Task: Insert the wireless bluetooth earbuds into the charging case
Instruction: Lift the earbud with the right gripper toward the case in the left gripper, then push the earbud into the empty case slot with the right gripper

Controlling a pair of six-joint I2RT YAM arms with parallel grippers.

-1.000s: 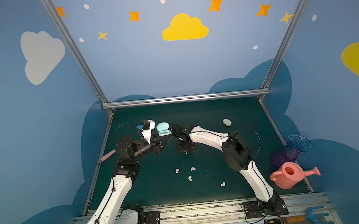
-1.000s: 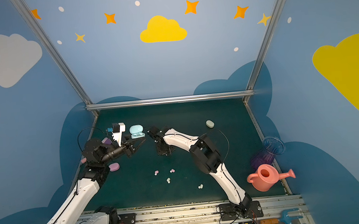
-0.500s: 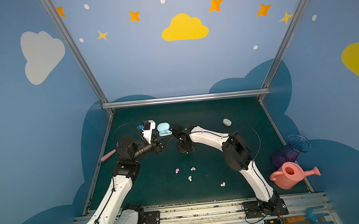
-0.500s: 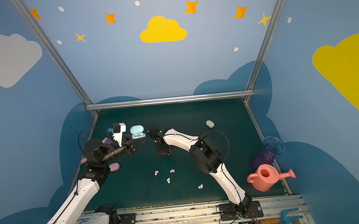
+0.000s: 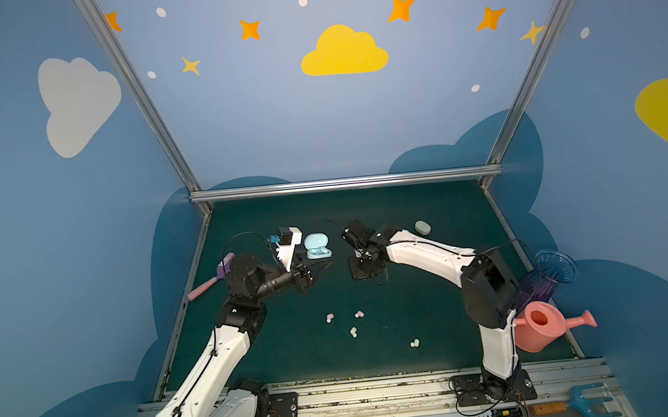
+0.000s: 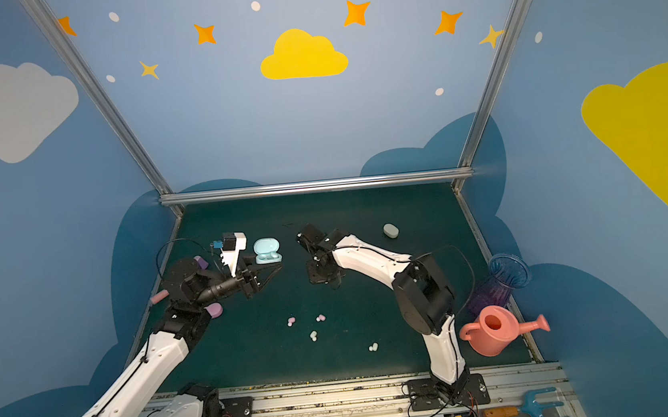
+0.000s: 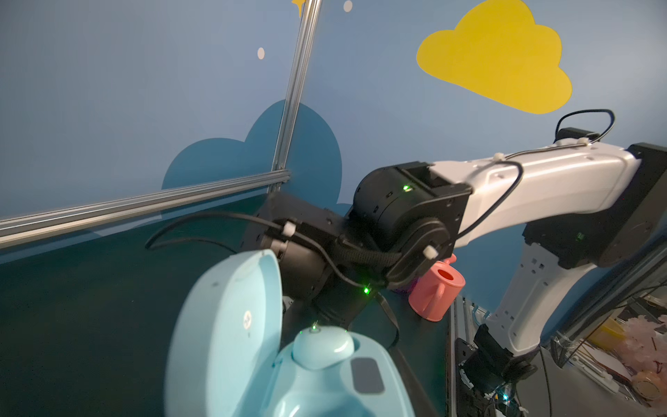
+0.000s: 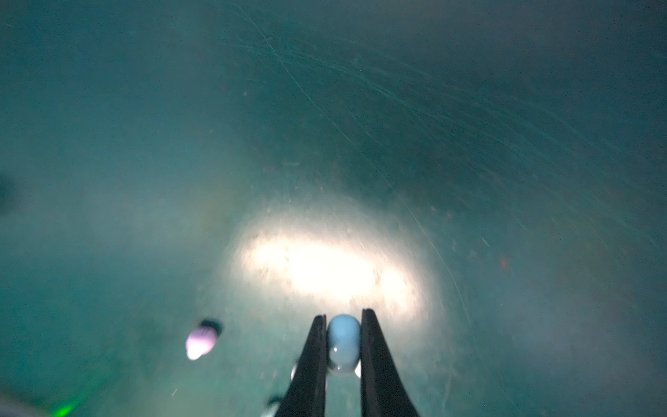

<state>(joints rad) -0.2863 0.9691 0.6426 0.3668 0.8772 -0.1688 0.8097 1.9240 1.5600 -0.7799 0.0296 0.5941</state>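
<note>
Pinching pale blue earbud [image 8: 343, 344] in right gripper [image 8: 343, 315], fingers clamped on both its sides, low over table [image 5: 415, 293]. Pick step in hand, judging by grip. Next: lifting clear, carrying across to open blue charging case [image 5: 317, 246], lining up with empty socket beside seated earbud [image 7: 322, 346], lowering gently. Left gripper [image 5: 326, 266] holding case; finger gap unreadable. Pink earbuds [image 5: 329, 317] and whitish earbuds [image 5: 353, 332] loose on table.
</note>
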